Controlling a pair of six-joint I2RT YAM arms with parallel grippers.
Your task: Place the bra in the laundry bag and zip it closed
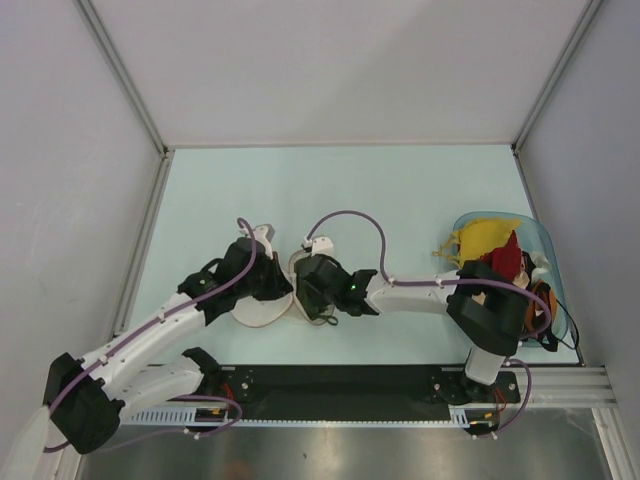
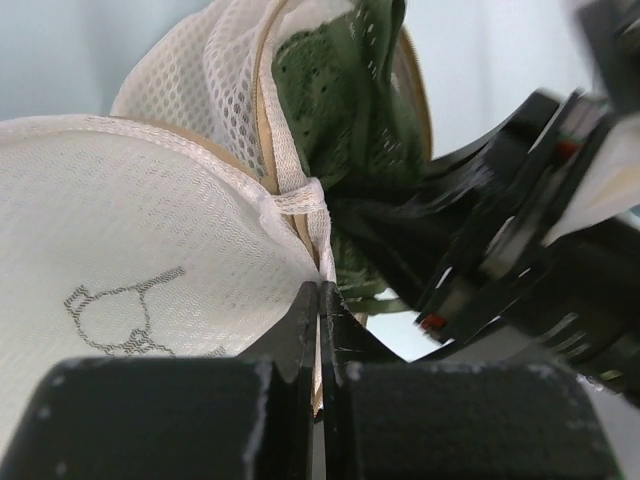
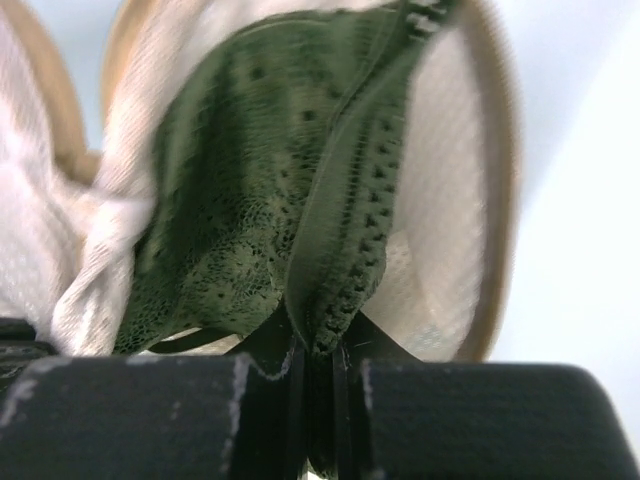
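The left gripper (image 2: 320,292) is clenched on the bag (image 2: 130,230), its jaws pressed flat on the mesh edge where the two shells meet at a white tape loop. One shell, with a small stitched outline on it, spreads to the left of its fingertips. The other stands up straight ahead, gaping.

The bra (image 3: 250,200) lies ahead and to the right of those fingertips, wedged between the shells. It is dark olive lace, crumpled and folded on itself, with a darker scalloped band down its middle.

The right gripper (image 3: 318,345) grasps the near end of that band, jaws tight on it. From there the bra's long axis runs straight away from the fingertips into the bag's mouth, with cream mesh and a tan rim behind it. This arm is plainly the nearer one, already holding it. I judge the bra mostly inside, with only the pinched end at the rim, so the coming push goes forward along that axis.

Well to the right of the right gripper sits a blue tub (image 1: 535,240) of bright garments
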